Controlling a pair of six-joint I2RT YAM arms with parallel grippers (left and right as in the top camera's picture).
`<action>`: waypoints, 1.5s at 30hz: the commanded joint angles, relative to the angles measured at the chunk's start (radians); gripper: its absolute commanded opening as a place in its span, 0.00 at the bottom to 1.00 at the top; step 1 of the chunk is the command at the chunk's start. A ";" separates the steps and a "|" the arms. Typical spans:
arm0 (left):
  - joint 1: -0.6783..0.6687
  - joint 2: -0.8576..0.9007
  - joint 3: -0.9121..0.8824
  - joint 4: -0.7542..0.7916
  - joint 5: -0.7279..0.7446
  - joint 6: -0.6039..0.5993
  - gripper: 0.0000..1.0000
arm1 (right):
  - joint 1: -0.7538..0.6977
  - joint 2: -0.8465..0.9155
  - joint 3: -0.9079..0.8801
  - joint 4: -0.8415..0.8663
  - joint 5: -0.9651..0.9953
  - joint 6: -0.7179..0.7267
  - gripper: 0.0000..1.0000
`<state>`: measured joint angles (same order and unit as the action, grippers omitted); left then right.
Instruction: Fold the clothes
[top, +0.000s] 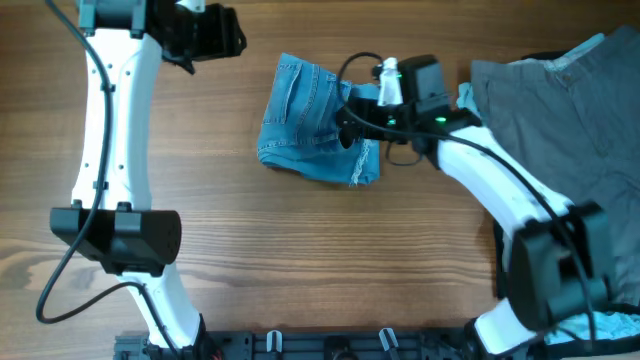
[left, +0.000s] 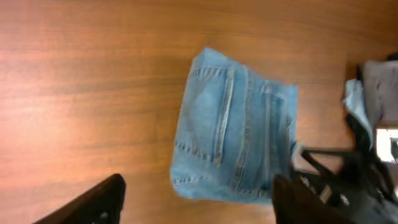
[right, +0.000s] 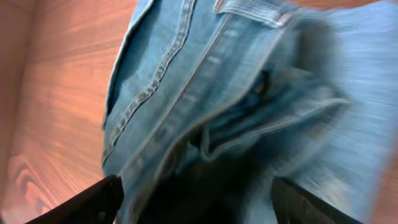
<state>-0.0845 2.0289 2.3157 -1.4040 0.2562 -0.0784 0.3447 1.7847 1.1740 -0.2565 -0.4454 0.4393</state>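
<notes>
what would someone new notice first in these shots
The folded light-blue jeans in the middle of the wooden table catch the eye first, with the right claw open right at their right edge. A grey garment lies at the table's right side. The left claw hangs open near the far edge, to the left of the jeans and clear of them.

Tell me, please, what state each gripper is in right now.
Left gripper: open, holding nothing.
Right gripper: open, fingers spread over the jeans.
</notes>
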 joint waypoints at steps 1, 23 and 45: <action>-0.008 0.017 -0.001 -0.046 0.009 0.079 0.75 | 0.012 0.077 0.003 0.088 -0.121 0.089 0.70; -0.307 0.359 -0.079 0.029 0.066 0.101 0.36 | -0.142 0.064 0.003 -0.238 0.036 0.113 0.04; -0.121 0.214 0.073 -0.090 -0.003 0.101 0.82 | -0.015 0.019 -0.004 -0.286 0.086 0.021 0.10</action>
<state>-0.2695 2.3840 2.3543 -1.4925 0.3138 0.0208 0.2890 1.6741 1.1748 -0.5091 -0.5129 0.3946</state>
